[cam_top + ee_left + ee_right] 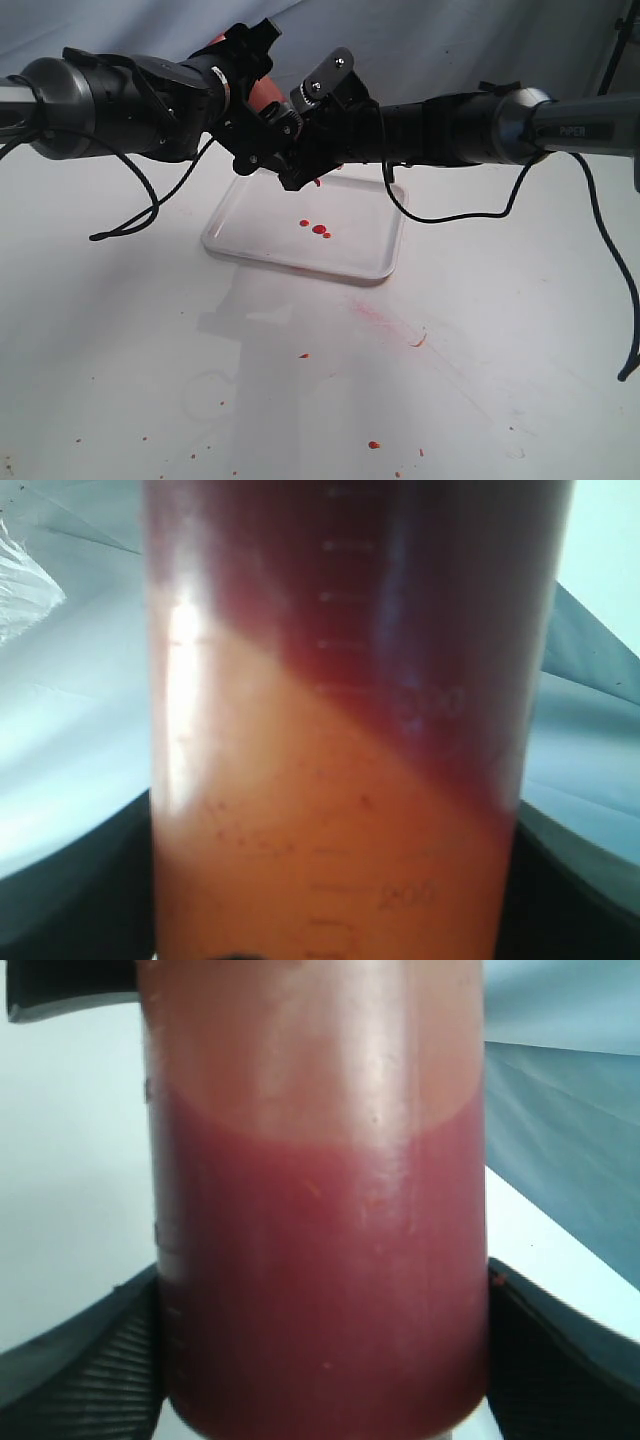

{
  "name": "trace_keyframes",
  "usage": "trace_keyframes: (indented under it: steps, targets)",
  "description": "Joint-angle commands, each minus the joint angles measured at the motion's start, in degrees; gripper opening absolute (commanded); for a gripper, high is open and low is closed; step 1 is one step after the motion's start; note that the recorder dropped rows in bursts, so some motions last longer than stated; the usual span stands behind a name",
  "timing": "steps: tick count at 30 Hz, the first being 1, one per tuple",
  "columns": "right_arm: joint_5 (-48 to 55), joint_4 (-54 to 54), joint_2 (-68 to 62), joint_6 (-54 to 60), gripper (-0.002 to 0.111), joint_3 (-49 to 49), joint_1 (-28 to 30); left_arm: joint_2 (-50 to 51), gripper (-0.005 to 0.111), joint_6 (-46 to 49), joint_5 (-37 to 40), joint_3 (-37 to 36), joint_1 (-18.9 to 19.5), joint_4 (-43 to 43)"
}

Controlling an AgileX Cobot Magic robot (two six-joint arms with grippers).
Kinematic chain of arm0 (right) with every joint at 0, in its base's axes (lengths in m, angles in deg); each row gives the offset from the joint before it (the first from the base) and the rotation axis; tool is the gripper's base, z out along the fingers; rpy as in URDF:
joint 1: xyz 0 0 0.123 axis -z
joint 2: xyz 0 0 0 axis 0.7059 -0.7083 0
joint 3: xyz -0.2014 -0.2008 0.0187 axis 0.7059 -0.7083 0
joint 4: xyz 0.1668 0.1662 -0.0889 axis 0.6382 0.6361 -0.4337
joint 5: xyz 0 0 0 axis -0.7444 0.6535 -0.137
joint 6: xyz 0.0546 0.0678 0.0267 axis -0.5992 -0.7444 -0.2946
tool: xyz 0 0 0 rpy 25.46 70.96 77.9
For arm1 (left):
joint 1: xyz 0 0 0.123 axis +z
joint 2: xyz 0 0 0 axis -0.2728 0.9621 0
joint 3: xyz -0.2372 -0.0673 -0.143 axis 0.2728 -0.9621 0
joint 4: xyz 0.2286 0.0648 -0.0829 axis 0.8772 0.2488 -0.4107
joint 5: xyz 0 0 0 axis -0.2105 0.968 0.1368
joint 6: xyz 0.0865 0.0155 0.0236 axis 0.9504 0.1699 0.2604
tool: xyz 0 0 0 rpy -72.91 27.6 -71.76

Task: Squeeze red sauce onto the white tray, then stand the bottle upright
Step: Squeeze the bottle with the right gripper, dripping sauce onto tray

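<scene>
The bottle (262, 95) hangs tilted above the far left part of the white tray (365, 235), held between both arms and mostly hidden by them. My left gripper (250, 125) and my right gripper (300, 150) are both shut on it. The left wrist view is filled by the bottle (340, 780), orange-tinted with dark sauce at one end, inside my left gripper (335, 890). In the right wrist view the bottle (320, 1260), dark red in its lower part, sits between the fingers (90, 1360) of my right gripper (325, 1360). Three small blobs of red sauce (318, 229) lie on the tray.
Dried red specks (373, 444) and a pinkish smear (385, 318) mark the white table in front of the tray. A black cable (130, 215) loops down from the left arm, and another cable (615, 290) hangs from the right arm. A grey-blue cloth backs the scene.
</scene>
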State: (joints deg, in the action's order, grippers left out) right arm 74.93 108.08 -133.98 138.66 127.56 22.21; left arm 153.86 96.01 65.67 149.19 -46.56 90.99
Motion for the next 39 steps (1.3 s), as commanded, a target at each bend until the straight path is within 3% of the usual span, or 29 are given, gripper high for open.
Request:
trace_keyframes:
  steps: [1,6,8,23,29,35,39]
  targets:
    - [0.8,0.6,0.3,0.1,0.032,-0.3,-0.2,-1.3,0.0,-1.0,1.1,0.2,-0.2,0.3]
    - [0.8,0.6,0.3,0.6,0.092,-0.3,-0.2,-1.3,0.0,-1.0,1.1,0.2,-0.2,0.3]
    - [0.5,0.6,0.3,0.6,0.105,-0.3,-0.2,-1.3,0.0,-1.0,1.1,0.2,-0.2,0.3]
    - [0.5,0.6,0.3,0.3,0.105,-0.3,-0.2,-1.3,0.0,-1.0,1.1,0.2,-0.2,0.3]
    - [0.6,0.6,0.6,-0.7,0.096,-0.3,-0.2,-1.3,0.0,-1.0,1.1,0.2,-0.2,0.3]
    - [0.6,0.6,1.0,-0.6,0.075,-0.3,-0.2,-1.3,0.0,-1.0,1.1,0.2,-0.2,0.3]
    - [0.8,0.6,1.1,-0.6,0.052,-0.1,-0.2,-1.3,0.0,-1.0,1.1,0.2,-0.2,0.3]
